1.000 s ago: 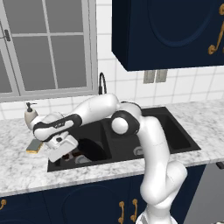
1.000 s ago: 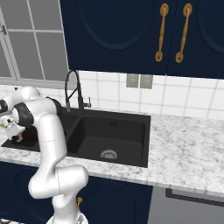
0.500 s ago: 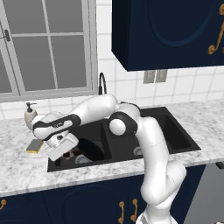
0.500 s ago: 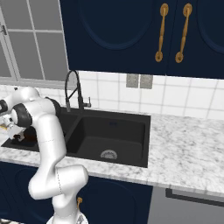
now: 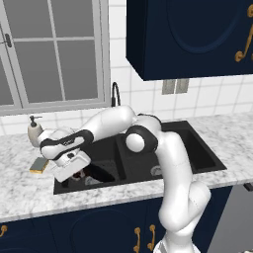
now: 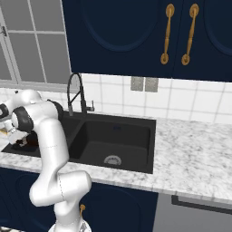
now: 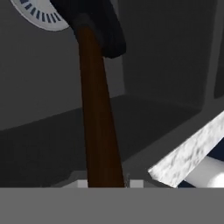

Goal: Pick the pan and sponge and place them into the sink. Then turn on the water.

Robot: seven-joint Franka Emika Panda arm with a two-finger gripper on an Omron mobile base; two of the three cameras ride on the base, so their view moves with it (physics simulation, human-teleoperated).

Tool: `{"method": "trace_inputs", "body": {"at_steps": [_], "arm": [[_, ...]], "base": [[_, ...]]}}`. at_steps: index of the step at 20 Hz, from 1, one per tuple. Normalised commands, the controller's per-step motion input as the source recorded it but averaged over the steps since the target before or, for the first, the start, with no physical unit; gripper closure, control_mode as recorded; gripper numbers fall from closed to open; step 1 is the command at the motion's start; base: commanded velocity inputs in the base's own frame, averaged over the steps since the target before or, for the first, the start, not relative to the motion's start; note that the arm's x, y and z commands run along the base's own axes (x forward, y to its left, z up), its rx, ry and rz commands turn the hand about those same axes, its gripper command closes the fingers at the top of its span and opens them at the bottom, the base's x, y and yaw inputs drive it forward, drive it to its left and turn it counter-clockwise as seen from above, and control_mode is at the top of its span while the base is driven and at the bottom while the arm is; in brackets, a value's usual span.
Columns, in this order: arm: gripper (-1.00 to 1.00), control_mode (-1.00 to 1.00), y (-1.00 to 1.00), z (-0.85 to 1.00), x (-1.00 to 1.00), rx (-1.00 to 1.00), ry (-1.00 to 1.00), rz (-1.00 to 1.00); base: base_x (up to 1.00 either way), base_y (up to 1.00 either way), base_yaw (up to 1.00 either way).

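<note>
Gripper (image 5: 78, 174) over the unlabelled pan (image 7: 98, 30) in the sink (image 5: 197, 148).

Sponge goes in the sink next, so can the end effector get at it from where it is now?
Probably yes: the sponge lies uncovered on the counter beside the sink, close to the end effector, which must first leave the pan handle.

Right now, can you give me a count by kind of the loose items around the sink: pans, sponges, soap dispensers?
Pans: 1, the pan down in the left basin of the sink
Sponges: 1, the sponge on the counter
Soap dispensers: 1, the soap dispenser
Total: 3
</note>
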Motion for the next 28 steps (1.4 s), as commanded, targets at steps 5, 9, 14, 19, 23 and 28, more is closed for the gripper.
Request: {"method": "trace_inputs", "body": {"at_steps": [5, 9, 14, 19, 23, 28], "arm": [[-1.0, -1.0, 0.01, -0.26, 0.03, 0.02, 0.0, 0.03], [-1.0, -1.0, 0.0, -0.06, 0.01, 0.11, -0.02, 0.02], [-1.0, -1.0, 0.22, 0.74, -0.11, 0.24, -0.04, 0.0], [-1.0, -1.0, 0.5, 0.6, 0.0, 0.21, -0.11, -0.04], [-1.0, -1.0, 0.11, 0.0, 0.0, 0.01, -0.03, -0.03], [-1.0, -1.0, 0.18, 0.0, 0.1, 0.24, 0.0, 0.0]], "base": [[0.0, 0.0, 0.0], [0.0, 0.0, 0.0], [0.0, 0.0, 0.0], [0.0, 0.0, 0.0], [0.0, 0.0, 0.0], [0.0, 0.0, 0.0]]}}
